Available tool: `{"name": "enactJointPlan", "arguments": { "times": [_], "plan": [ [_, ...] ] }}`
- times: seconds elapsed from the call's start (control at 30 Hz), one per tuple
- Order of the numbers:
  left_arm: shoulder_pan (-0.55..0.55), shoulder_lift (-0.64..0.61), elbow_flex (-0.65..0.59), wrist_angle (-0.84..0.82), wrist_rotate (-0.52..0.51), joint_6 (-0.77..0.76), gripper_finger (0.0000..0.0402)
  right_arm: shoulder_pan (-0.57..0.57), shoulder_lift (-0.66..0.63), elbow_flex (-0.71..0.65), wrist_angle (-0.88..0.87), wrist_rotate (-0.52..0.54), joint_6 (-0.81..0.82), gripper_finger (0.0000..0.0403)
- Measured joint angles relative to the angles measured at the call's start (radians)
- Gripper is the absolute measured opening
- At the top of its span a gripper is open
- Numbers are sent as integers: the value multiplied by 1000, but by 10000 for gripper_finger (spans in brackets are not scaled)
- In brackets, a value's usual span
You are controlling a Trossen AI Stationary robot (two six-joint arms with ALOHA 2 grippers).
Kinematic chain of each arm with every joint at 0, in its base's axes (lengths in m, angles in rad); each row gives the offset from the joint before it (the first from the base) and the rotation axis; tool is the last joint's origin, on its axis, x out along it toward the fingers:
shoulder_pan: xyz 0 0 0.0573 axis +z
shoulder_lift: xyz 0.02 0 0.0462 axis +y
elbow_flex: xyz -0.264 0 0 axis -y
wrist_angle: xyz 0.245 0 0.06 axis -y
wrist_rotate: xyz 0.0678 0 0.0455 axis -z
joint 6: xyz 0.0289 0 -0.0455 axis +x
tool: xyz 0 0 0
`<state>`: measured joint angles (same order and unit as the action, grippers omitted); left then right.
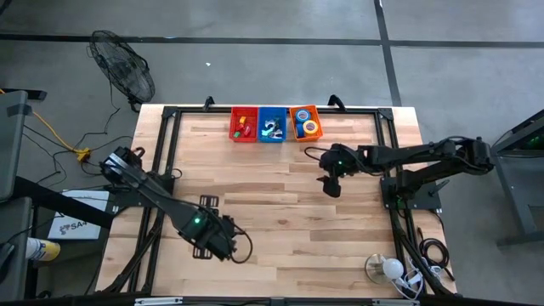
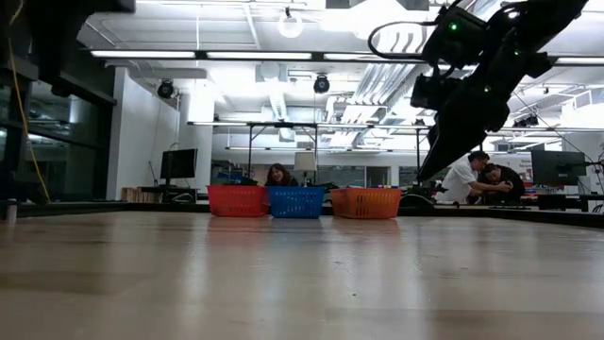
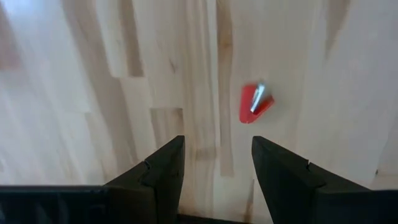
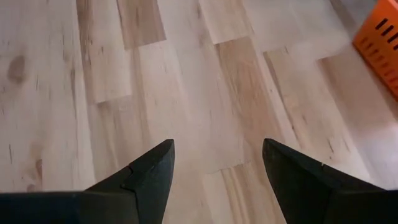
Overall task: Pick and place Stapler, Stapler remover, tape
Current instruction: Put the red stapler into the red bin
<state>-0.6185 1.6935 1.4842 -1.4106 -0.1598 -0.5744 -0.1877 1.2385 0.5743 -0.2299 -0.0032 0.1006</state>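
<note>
A small red staple remover (image 3: pixel 255 103) with a metal part lies flat on the wooden table, ahead of my left gripper (image 3: pixel 217 149), which is open and empty above the table near its near edge (image 1: pixel 214 240). I cannot find the remover in the high view. My right gripper (image 4: pixel 217 155) is open and empty, above the table right of centre (image 1: pixel 330 184). Blue and yellow tape rolls (image 1: pixel 308 127) lie in the orange basket (image 1: pixel 294 113). A dark and white thing (image 1: pixel 271 129) lies in the blue basket (image 1: pixel 263 113); I cannot tell whether it is the stapler.
Three baskets stand in a row at the table's far edge: red (image 1: pixel 235 113) with small coloured things, blue, and orange (image 4: pixel 380 36). A black frame (image 1: pixel 170 127) runs along the table's sides. People sit in the room behind (image 2: pixel 477 179).
</note>
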Motion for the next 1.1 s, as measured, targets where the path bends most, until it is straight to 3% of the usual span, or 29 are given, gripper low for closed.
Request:
{"name": "enactJointPlan", "arguments": {
  "times": [0.2,0.57,0.67,0.87,1.1],
  "plan": [
    [-35,1,-153,76,73,-51,181,100,0,0,-5,47,35,236],
    [-108,1,-370,362,80,-53,181,413,-2,0,-51,238,87,236],
    [-117,1,-401,405,73,-59,181,500,-29,-50,41,297,109,236],
    [-116,1,-426,463,50,-40,181,613,-225,-282,305,379,196,236],
    [-116,1,-426,483,52,13,181,635,-537,-493,442,416,237,236]
  ]
}}
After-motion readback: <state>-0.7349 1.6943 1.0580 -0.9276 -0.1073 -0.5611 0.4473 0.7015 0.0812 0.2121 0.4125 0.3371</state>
